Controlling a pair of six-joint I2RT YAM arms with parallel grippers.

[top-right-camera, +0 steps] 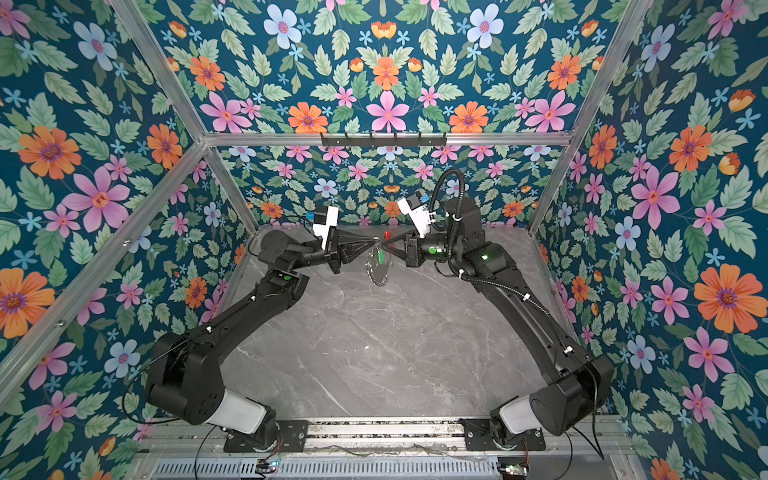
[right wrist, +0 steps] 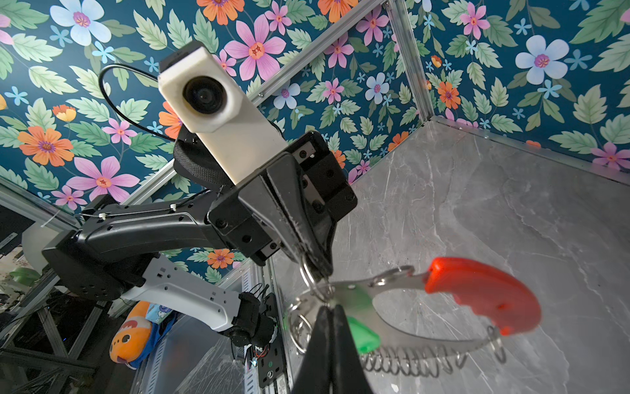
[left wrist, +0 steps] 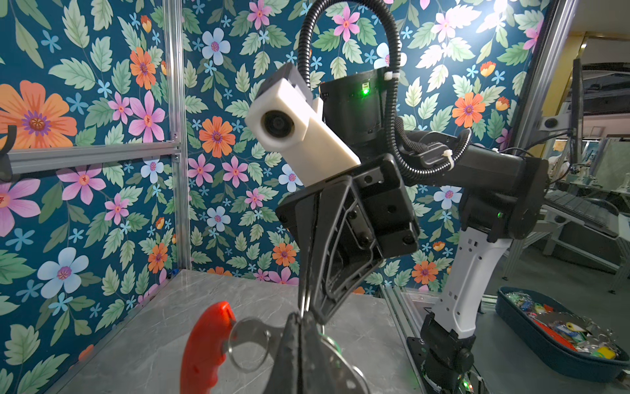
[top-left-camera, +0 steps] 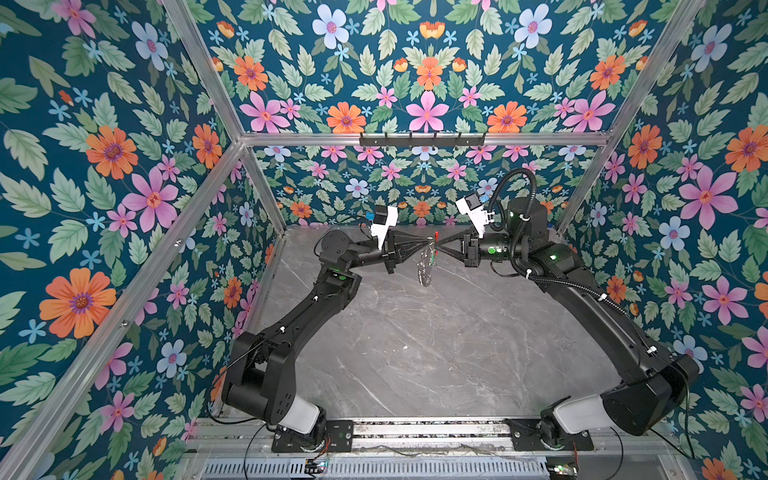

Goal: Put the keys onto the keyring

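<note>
The keyring hangs between my left gripper, clamped on it, and right gripper, closed, catch unclear. Right wrist view resolves green key tag touching keyring. Only left wrist view shows blue tray of mixed tags, well apart.

My two arms are matt black, each with a white shell near the base and small green lights on the joints. A white boxy camera with a round black lens sits on each wrist. My fingers are black ribbed wedges tapering to thin tips, fixed with dark screws. A black corrugated hose runs along my right arm, tied with white zip ties.
</note>
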